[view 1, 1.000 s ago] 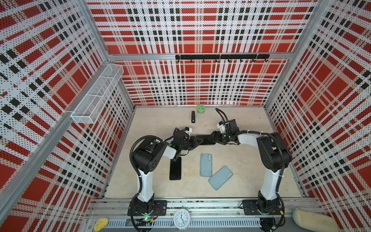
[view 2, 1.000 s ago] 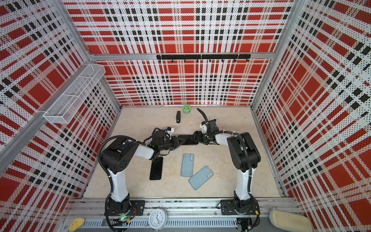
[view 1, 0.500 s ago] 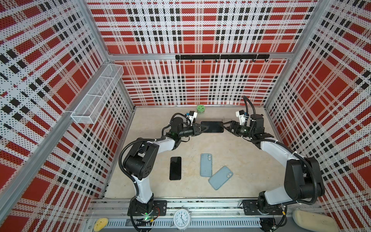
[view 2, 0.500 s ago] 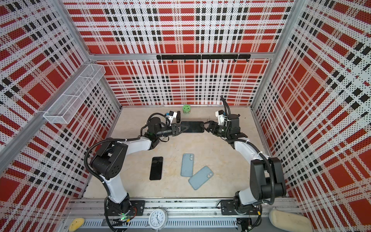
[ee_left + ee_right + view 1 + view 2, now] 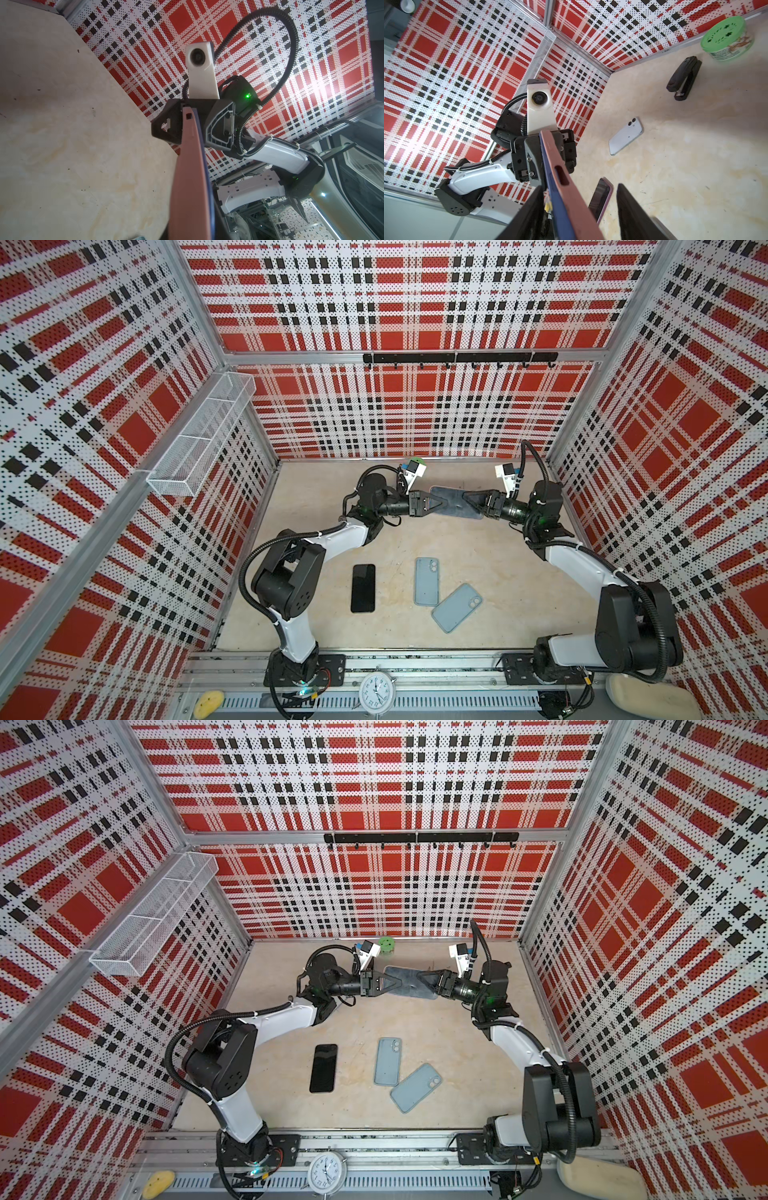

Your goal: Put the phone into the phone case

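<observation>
Left gripper [image 5: 440, 503] is pinched tight on one short end of the phone [image 5: 456, 502]. It holds the phone up in the air, over the back of the table [image 5: 498, 568]. Right gripper [image 5: 469, 499] faces it from the other side. Its jaws sit around the other short end, but they are not closed on it. In the right wrist view there is a wide gap between the phone and one of its fingers [image 5: 635, 216]. So only the left gripper carries the load.

The phone is dark blue and lies flat against the pink case [image 5: 188, 176]. Both wrist views show the 2 edge on, pressed together like 2 slices of bread. The blue side runs along the pink side from end to end. I cannot tell if the phone has clicked all the way into the rim.

Down on the table, well apart from the grippers, lie a black phone [image 5: 363, 588] and 2 grey-blue slabs [image 5: 427, 581]. These could be phones or cases.

I think this is the pushing-in step. Next, the right gripper should close on its end, so both ends are held. Then the 2 grippers can squeeze phone and case together until the corners snap in. The squeeze should be slow and straight, or the phone could slide out of the left grip.
</observation>
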### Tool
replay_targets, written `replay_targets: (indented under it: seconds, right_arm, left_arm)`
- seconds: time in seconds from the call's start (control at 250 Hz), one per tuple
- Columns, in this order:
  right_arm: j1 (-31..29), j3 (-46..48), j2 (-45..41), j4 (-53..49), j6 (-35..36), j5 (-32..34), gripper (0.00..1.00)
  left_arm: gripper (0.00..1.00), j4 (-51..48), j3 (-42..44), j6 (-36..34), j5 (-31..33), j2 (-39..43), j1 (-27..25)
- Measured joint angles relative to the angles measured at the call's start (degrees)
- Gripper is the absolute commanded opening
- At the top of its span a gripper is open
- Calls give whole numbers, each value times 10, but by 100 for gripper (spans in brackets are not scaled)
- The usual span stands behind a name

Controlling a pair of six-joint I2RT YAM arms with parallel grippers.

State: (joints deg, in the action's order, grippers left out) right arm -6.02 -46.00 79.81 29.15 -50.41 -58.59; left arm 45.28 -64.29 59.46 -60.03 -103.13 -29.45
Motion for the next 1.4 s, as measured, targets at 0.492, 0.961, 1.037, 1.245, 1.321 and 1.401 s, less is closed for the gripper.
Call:
replay_targets:
  seconds: [0.492, 0.961, 1.037, 1.245, 1.321, 1.401]
  right_arm:
    - [-2, 10, -44, 0, 4, -3, 18]
    - [-3, -19, -50, -78, 47, 23, 35]
    - [1, -24, -43, -91, 46, 32, 47]
    - [8, -35, -38, -85, 26, 36, 62]
    - [12, -34, -37, -62, 6, 30, 64]
    - [17, -25, -37, -26, -22, 20, 65]
  left_arm:
    - [27, 150, -3, 123, 19, -36, 10]
    - [14, 132, -1, 120, 50, -33, 0]
    - [11, 137, 2, 118, 61, -27, -6]
    - [8, 181, 24, 145, 86, -26, -9]
    - [8, 203, 24, 158, 98, -26, -8]
    - [8, 220, 24, 166, 108, -26, -7]
